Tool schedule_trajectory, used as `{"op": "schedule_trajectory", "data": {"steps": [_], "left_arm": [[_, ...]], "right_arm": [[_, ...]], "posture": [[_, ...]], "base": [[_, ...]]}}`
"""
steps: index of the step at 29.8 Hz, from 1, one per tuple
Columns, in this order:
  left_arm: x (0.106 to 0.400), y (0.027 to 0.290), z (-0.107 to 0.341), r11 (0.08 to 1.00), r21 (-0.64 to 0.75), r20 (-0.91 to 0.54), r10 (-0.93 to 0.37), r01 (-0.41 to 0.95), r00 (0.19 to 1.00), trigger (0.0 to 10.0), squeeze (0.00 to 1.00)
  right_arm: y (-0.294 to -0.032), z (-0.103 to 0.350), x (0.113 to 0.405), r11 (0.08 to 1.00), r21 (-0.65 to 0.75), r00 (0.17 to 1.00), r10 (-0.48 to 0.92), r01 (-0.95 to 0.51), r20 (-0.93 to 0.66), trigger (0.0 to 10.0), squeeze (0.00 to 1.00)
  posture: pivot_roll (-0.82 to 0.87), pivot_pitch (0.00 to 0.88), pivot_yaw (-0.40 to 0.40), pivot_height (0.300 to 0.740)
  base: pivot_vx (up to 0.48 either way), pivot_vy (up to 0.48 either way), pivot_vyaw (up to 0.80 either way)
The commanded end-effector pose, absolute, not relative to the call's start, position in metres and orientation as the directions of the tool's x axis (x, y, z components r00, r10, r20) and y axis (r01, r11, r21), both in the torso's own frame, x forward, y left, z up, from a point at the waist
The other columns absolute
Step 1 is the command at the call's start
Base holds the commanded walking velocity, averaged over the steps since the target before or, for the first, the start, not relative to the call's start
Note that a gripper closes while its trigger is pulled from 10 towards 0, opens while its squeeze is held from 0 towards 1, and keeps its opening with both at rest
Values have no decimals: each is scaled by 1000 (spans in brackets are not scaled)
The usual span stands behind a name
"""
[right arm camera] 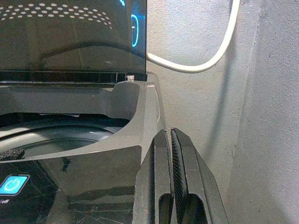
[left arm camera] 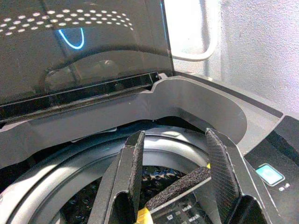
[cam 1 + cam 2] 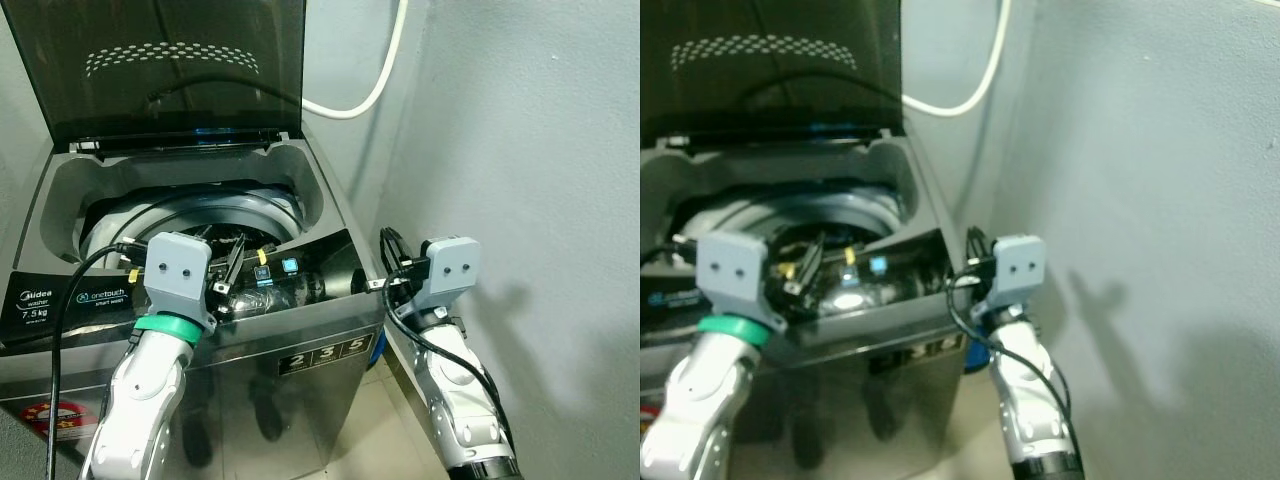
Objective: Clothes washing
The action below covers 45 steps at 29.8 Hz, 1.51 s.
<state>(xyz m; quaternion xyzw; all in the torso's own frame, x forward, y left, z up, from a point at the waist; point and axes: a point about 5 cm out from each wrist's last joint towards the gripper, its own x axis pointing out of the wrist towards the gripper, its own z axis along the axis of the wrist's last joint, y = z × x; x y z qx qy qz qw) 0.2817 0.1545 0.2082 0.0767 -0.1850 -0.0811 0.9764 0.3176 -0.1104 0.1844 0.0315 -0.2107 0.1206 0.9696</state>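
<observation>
Left hand [image 3: 236, 262] apparently above washer [image 3: 300, 350] drum

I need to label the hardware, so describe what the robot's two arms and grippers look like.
Both arms are silver with black cables looped alongside. Each wrist carries a boxy grey housing with two small round holes. The left arm wears a green band below its housing. Left gripper and right gripper have long black textured fingers.

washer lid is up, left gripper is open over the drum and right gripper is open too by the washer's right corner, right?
Not quite: the right gripper is shut, fingers pressed together in the right wrist view. The lid is up, and the left gripper is open over the drum.
</observation>
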Motion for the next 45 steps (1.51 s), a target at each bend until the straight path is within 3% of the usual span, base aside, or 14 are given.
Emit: {"op": "schedule_trajectory", "data": {"steps": [1,45], "left_arm": [[282,155,206,976,183,338,-178,121,924,10000,0],[282,156,207,977,178,340,-176,120,924,10000,0]], "right_arm": [[-110,181,318,968,4,889,227,-249,398,10000,0],[-109,179,318,969,3,891,228,-249,393,10000,0]], "posture": [[77,15,-27,740],[80,21,-24,740]], "base": [[0,0,0],[0,0,0]]}}
